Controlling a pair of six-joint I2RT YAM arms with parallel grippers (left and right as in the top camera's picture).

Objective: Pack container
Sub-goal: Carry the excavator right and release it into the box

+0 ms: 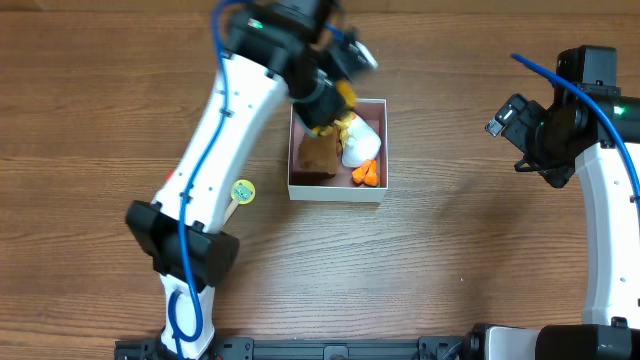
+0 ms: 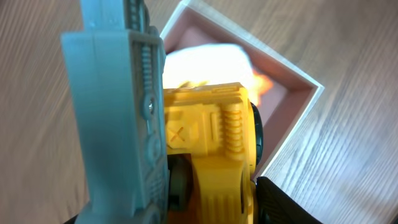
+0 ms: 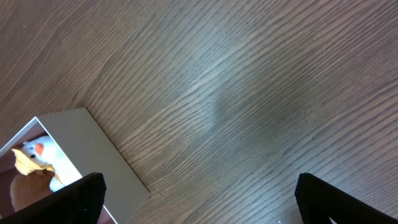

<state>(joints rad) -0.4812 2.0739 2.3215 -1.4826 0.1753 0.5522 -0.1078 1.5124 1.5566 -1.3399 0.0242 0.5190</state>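
1. Left gripper (image 1: 338,95) is clamped on one yellow toy vehicle (image 2: 211,143), pinched between its two black fingers.
2. Directly beneath this gripper sits the one container (image 1: 335,192), white outside and pink inside, resting on the wooden surface (image 1: 460,250).
3. Inside the container, below the gripper, lie one brown toy (image 1: 318,155) and one white soft toy (image 1: 362,143). Orange parts (image 1: 366,175) show at the white toy's near end; whether they are a separate piece cannot be told.
4. The yellow toy vehicle hangs over the far part of the container; whether it touches the toys under it cannot be told.
5. Well apart from the container, the right gripper (image 3: 199,208) stands open, its two fingers spread wide with bare surface between them. One corner of the container shows at the lower left of its wrist view.
6. One small round yellow-green disc (image 1: 243,190) lies on the surface just beside the left arm, near the container's outer wall and away from both grippers.
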